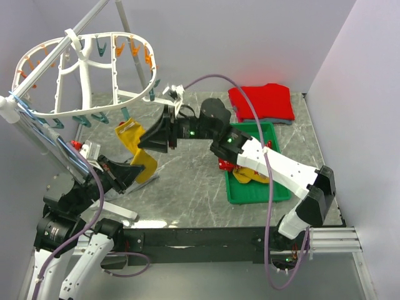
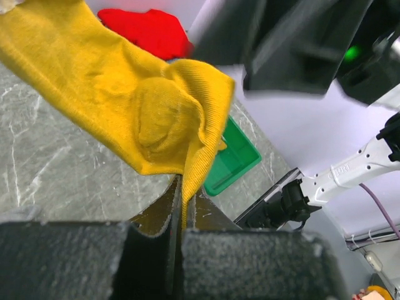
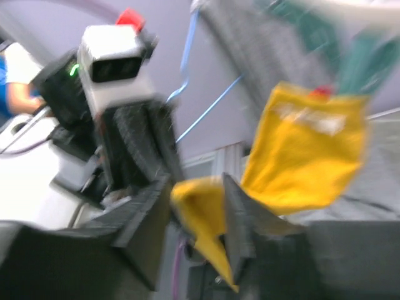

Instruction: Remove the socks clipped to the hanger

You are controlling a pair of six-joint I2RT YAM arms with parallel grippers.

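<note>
The mustard-yellow cloth sock [image 1: 139,147] hangs from 1 small teal clip [image 1: 125,115] on the big white plastic oval hanger [image 1: 81,69]. The left gripper [image 2: 180,215] is pinched tight on the sock's low end. The right gripper [image 3: 197,194] is partly open and grips nothing. A hard pull could drag the hanger over.

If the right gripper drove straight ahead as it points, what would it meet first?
The mustard-yellow sock: its lower end lies between the right gripper's fingers. Just behind, probably the left gripper.

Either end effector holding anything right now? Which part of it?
Left end effector is shut on the mustard sock, at its lower free end. Right end effector has jaws apart around that sock; too blurred to tell a grip.
</note>
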